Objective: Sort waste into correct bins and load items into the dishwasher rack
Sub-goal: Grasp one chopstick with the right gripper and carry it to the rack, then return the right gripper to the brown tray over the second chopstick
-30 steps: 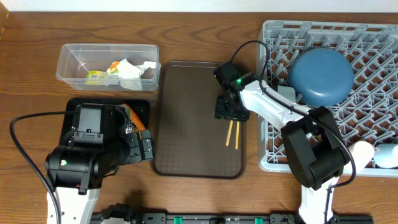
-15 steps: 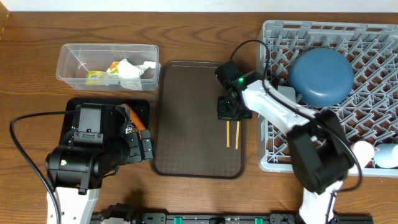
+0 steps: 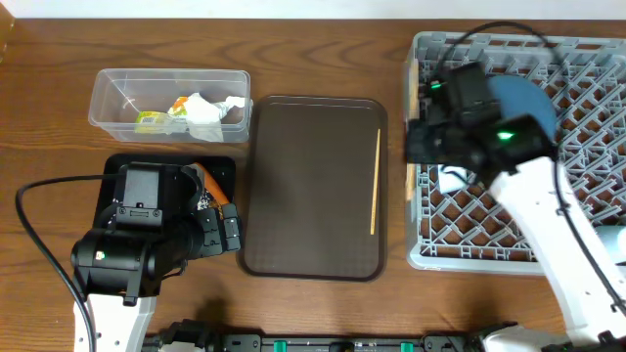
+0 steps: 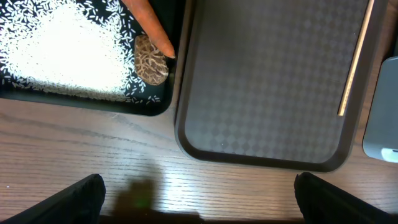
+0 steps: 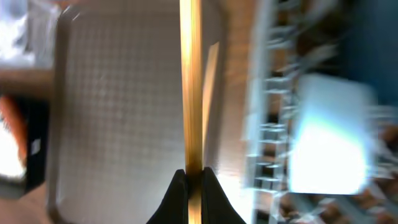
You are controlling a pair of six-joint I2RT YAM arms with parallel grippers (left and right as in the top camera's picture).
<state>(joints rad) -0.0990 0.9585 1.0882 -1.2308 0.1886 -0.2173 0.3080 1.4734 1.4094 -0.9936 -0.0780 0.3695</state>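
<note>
The right tool (image 5: 191,179) has swung off the dark brown rectangular serving tray (image 3: 303,186) to the left edge of the grey plastic lattice rack (image 3: 587,68), lifting one wooden chopstick (image 5: 189,74), clenched in its grip. Just left of it, the second wooden chopstick (image 3: 374,181) lies along the tray's right side; to its right the dark blue round bowl (image 3: 533,98) sits in the rack. The left tool (image 4: 199,186) hangs released over the tabletop (image 4: 93,149); ahead of it, the shallow black rectangular tray (image 4: 124,107) holds white rice grains (image 4: 56,50), a brown food scrap (image 4: 150,61) and an orange carrot (image 4: 149,25).
</note>
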